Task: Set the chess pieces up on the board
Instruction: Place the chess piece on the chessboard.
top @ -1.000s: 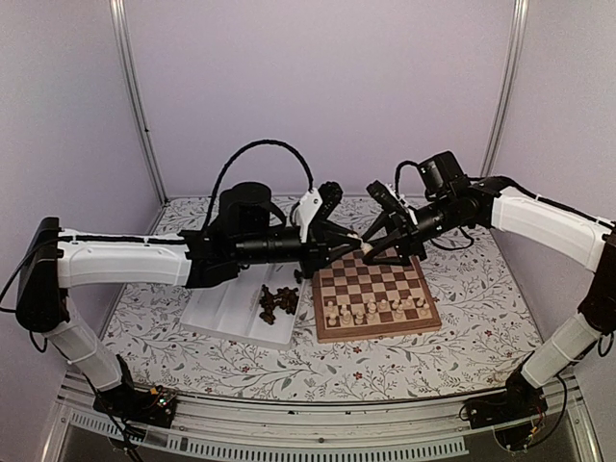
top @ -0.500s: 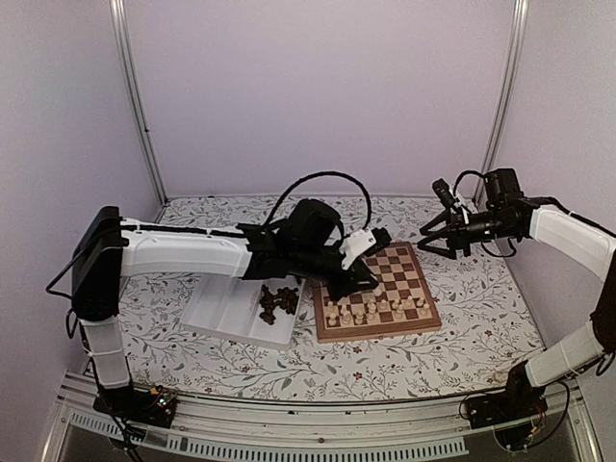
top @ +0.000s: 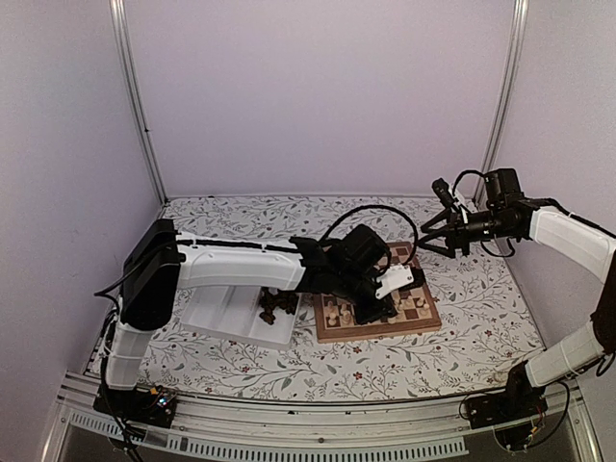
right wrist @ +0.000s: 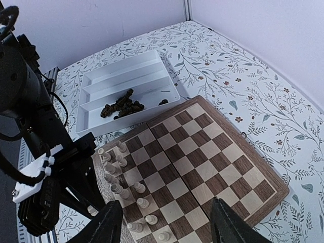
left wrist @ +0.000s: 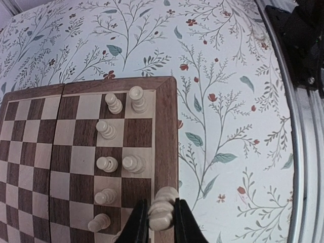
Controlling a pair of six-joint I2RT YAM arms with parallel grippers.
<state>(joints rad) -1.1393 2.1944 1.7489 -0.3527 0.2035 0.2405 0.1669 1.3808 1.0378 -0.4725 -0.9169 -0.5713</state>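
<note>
My left gripper (left wrist: 162, 218) is shut on a pale cream chess piece (left wrist: 163, 208) and hangs over the brown border of the board (left wrist: 165, 126), at its near edge (top: 380, 333). Several cream pieces, such as one (left wrist: 132, 163) beside the border, stand in two rows on the near squares. In the top view the left gripper (top: 369, 313) reaches in across the board's near rows. My right gripper (top: 425, 236) is open and empty in the air beyond the board's far right corner. Its wrist view, with the right gripper (right wrist: 169, 228) at the bottom, looks down on the board (right wrist: 202, 152).
A white two-compartment tray (top: 217, 310) lies left of the board, with a heap of dark brown pieces (top: 279, 302) (right wrist: 120, 107) in its near compartment. The left arm (top: 250, 268) stretches over tray and board. The floral table cover (left wrist: 228, 101) surrounds the board.
One second ago both grippers met above the board's far edge. The right gripper has since drawn back to the right, open. The left gripper swung with the cream piece to the board's near edge.
</note>
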